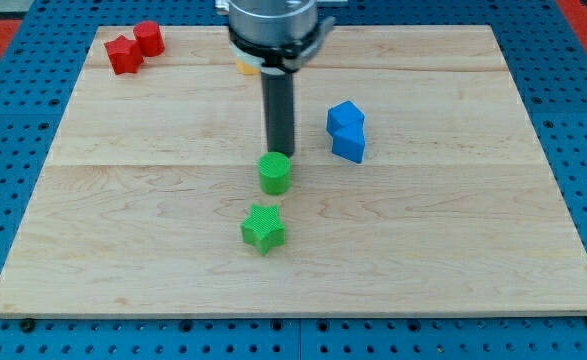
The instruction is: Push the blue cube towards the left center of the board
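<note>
Blue cube (pixel 345 116) sits right of centre on the surface (pixel 123 250), touching a second blue block (pixel 350 146) just below it; the two read as one stacked-looking pair, faceted plastic, shapes partly merged. No jaws on this arm: only a straight dark rod.

Near to far:
- One green star block (pixel 263 228), ribbed printed texture, nearest the view's bottom.
- One green cylinder (pixel 275 172), just above the star, apart from it.
- My tip (pixel 279 153) is right at the cylinder's far edge, seemingly touching; well left of the blue pair.
- Two blue blocks, as noted.
- One yellow block (pixel 244 67), mostly hidden behind the arm; shape unclear.
- Two red blocks at the view's top left, touching: a star-like one (pixel 124 55) and a cylinder (pixel 149 38).

Surface is pale wooden planks, on blue pegboard (pixel 13 150).
</note>
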Tool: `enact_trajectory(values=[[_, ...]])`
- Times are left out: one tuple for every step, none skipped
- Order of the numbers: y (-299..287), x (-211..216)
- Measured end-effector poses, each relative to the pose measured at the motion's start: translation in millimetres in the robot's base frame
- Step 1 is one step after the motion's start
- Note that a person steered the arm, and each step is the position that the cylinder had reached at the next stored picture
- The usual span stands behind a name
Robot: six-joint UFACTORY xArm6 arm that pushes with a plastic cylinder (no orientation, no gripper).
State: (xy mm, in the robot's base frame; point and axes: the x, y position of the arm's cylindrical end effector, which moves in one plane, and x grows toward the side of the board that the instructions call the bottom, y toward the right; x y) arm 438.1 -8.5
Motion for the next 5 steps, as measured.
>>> enact_trajectory(values=[[8.3, 42.7], [48.8, 38.0], [169.0, 11.4], [154.3, -20.4], [102.1, -41.9]])
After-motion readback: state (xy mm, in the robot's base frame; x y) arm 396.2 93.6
